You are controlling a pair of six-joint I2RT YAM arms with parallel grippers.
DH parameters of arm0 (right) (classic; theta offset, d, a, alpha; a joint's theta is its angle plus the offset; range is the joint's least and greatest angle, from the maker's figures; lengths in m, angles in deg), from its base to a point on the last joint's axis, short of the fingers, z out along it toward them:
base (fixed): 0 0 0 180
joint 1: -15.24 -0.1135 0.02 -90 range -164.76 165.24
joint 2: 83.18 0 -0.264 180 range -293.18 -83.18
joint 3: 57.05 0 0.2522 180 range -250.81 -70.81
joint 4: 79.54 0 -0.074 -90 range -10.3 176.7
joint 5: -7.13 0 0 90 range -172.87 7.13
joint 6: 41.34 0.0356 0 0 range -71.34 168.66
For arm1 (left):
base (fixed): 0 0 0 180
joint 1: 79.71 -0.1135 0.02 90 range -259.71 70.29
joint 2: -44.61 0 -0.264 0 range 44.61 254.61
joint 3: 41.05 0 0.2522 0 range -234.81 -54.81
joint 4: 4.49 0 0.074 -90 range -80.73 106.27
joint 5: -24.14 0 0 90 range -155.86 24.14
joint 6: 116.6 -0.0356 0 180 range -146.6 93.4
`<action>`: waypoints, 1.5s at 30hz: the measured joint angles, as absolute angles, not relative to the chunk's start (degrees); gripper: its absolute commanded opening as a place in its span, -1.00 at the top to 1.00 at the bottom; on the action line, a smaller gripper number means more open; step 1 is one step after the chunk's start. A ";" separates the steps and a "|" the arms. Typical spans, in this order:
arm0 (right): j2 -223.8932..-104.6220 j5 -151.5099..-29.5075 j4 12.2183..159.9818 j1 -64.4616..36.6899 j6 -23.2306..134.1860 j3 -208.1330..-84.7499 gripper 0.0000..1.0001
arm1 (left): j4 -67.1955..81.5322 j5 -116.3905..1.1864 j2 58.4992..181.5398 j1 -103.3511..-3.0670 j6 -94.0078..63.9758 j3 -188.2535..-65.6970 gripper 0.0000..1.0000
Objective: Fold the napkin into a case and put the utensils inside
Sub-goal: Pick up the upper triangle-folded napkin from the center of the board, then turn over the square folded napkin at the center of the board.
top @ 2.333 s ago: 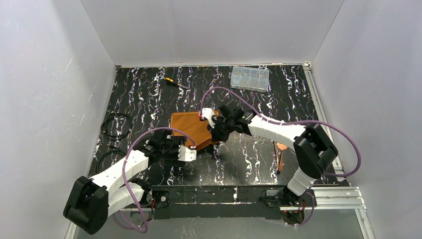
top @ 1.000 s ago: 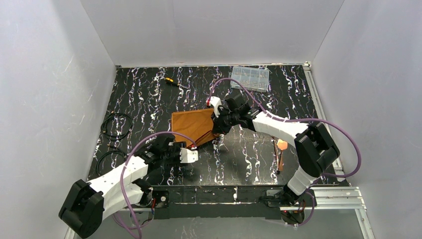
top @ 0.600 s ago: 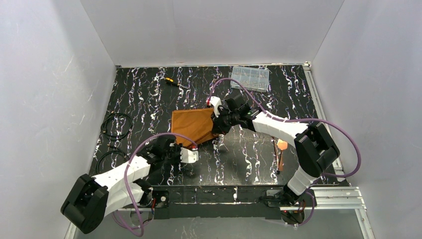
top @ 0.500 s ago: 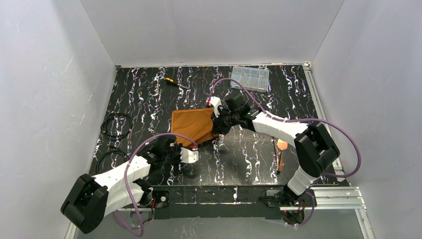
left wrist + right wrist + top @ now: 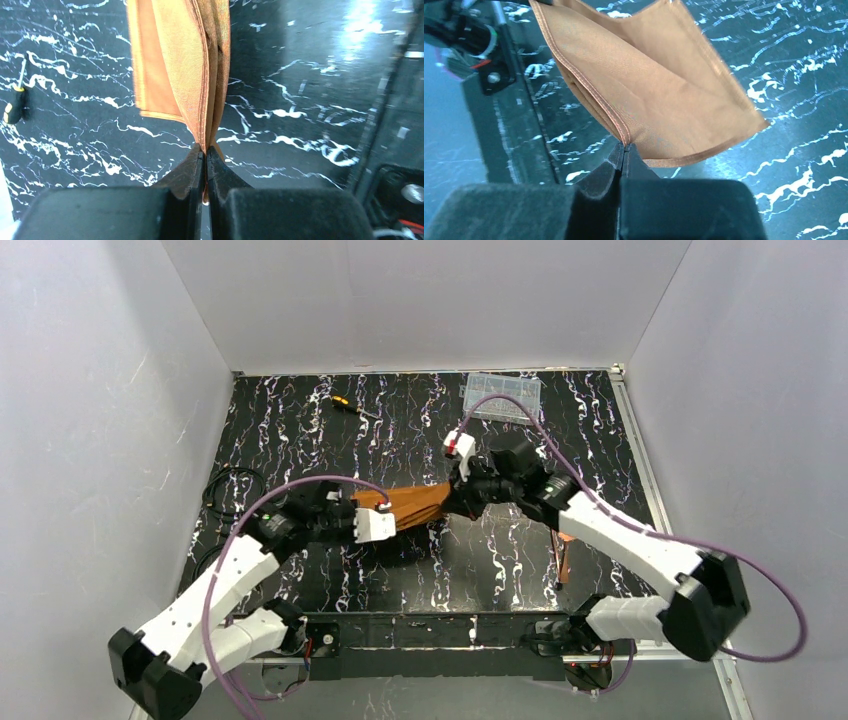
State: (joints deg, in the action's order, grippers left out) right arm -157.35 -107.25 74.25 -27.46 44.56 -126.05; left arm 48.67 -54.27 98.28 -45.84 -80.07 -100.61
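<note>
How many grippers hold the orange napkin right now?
2. Left gripper, jaws shut on the left end of the rust-orange cloth napkin; right gripper, jaws shut on its right end.

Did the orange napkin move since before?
Yes. The napkin lay flat before. Now it hangs pinched between the left gripper and the right gripper, and its far edge has pulled back from the screwdriver.

The rust-orange napkin [image 5: 415, 506], folded in layers, hangs stretched above the bench [image 5: 480, 565] at frame centre, pinched at both ends. Copper utensils [image 5: 562, 562] lie on the bench at lower right.
</note>
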 measured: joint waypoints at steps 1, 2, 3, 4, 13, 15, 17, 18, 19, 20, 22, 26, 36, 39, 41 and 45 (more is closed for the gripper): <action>-154.99 -107.62 73.64 -27.83 45.44 -125.64 0.97 | 51.90 -52.87 97.39 -45.82 -79.94 -102.84 1.00; -153.02 -108.06 73.05 -28.20 46.18 -125.35 0.97 | 55.03 -51.30 96.58 -45.80 -79.94 -104.93 1.00; -151.05 -108.65 72.15 -28.66 47.34 -125.18 0.97 | 58.31 -49.63 95.81 -45.78 -79.94 -107.01 1.00; -149.15 -109.22 71.34 -29.07 48.63 -125.09 0.97 | 61.32 -48.02 95.09 -45.71 -79.92 -108.80 1.00; -139.01 -114.59 65.68 -30.56 59.14 -125.37 0.97 | 81.17 -35.80 95.86 -45.05 -79.46 -122.84 1.00; -139.60 -114.24 65.05 -30.56 60.06 -125.44 0.97 | 82.07 -35.21 96.64 -45.08 -78.98 -123.43 1.00; -141.17 -113.19 64.54 -30.56 60.37 -125.42 0.97 | 82.00 -35.54 97.61 -45.05 -78.58 -122.77 1.00; -142.68 -112.34 64.48 -30.54 60.45 -125.40 0.97 | 81.35 -36.28 98.30 -45.05 -78.43 -121.76 1.00; -144.65 -111.31 64.54 -30.47 60.45 -125.40 0.97 | 80.60 -37.35 99.27 -45.08 -78.39 -120.48 1.00; -146.92 -110.44 64.63 -30.30 60.43 -125.40 0.97 | 79.71 -38.60 100.69 -45.05 -78.36 -119.19 1.00; -151.84 -108.84 65.22 -29.45 60.30 -125.37 0.97 | 77.50 -41.46 104.42 -45.10 -78.41 -117.22 1.00; -158.90 -106.75 67.65 -25.90 60.17 -125.37 0.97 | 70.96 -45.88 115.57 -46.76 -79.22 -116.48 1.00; -171.77 -107.36 73.42 -17.82 58.66 -129.50 0.97 | 60.47 -50.44 137.41 -53.60 -81.66 -126.97 1.00; -172.69 -108.17 73.20 -17.03 57.85 -132.32 0.97 | 60.73 -50.77 138.02 -54.28 -81.69 -129.79 1.00; -172.47 -108.95 73.16 -16.90 57.46 -133.94 0.97 | 61.72 -50.86 137.06 -54.32 -81.73 -131.08 1.00; -169.48 -111.23 72.70 -16.90 57.48 -134.75 0.97 | 64.84 -50.81 132.58 -54.32 -81.66 -132.69 1.00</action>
State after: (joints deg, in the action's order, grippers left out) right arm -169.48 -111.23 72.70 -16.90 57.48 -134.75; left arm 64.84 -50.81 132.58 -54.32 -81.66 -132.69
